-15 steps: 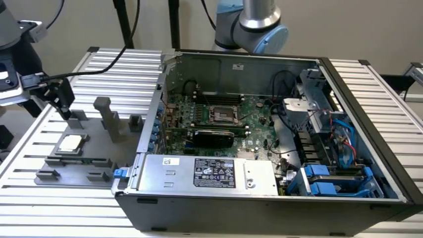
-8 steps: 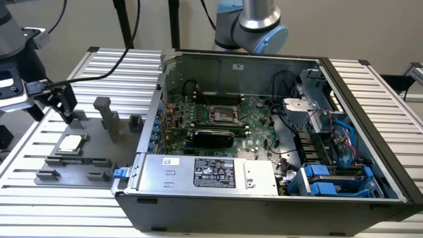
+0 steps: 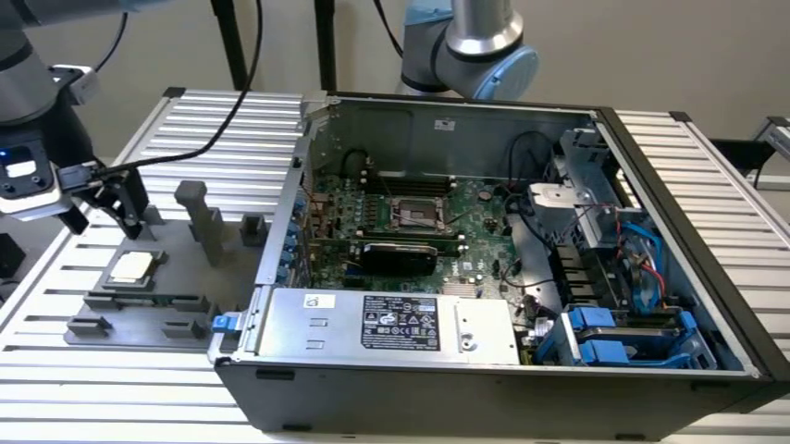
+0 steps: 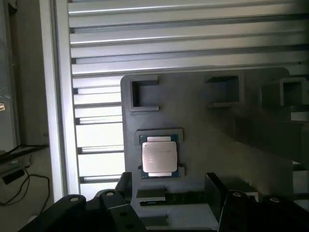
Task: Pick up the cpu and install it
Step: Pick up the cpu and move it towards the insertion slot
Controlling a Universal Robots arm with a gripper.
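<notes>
The jaws hang spread and empty above the small silvery square cpu on the grey plastic fixture plate. They seem roughly centred, but any offset could clip a corner and skew it.

The arm is a smooth grey tube with pale blue joint caps, carrying a white wrist block with a small blue light, a trailing black cable, and a black end effector with two flat dark fingers.
</notes>
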